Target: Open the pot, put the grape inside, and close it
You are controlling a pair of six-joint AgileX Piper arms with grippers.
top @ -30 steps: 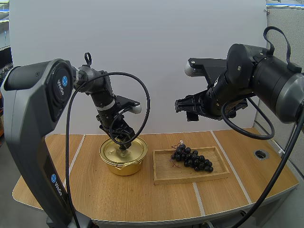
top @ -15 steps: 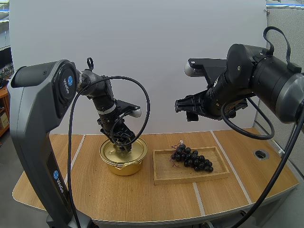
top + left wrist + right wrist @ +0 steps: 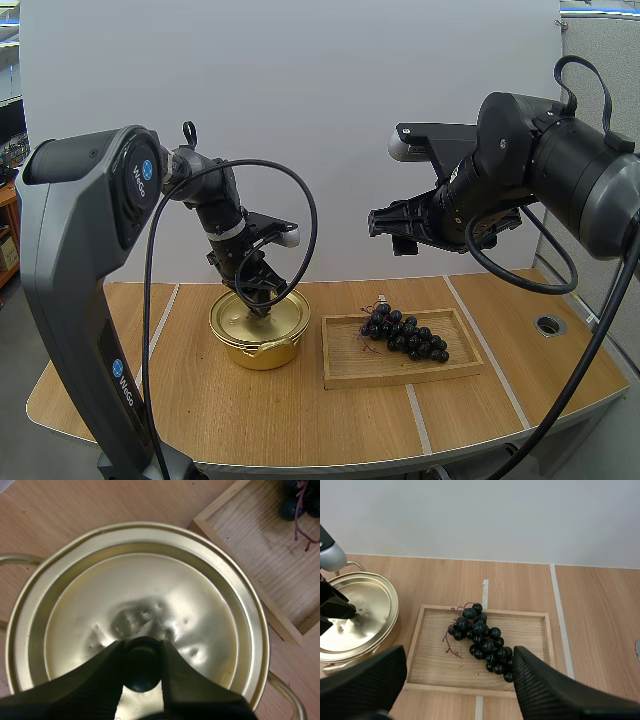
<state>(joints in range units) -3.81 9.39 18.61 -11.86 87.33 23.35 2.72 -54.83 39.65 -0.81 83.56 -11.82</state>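
The left tool is lowered onto the middle of the gold pot, which stands on the wooden surface just beside the left side of the wooden tray. In the left wrist view its two black fingers press from both sides against the small black knob of the lid, so this tool is closed around the knob. The lid lies flat on the pot with its rim seated all the way around, and the pot is therefore closed. Its shiny top has several small dents near the knob. A thin handle of the pot shows at each side. The bunch of dark grapes lies inside the tray, toward its back and middle, with the reddish stem pointing to the pot side; the grapes do not touch either tool. The right tool is held high in the air, above the tray and well apart from it. In the right wrist view its fingers stand wide apart with the ribbed faces turned to each other, and nothing is between them, so it is open, looking down on the grapes.
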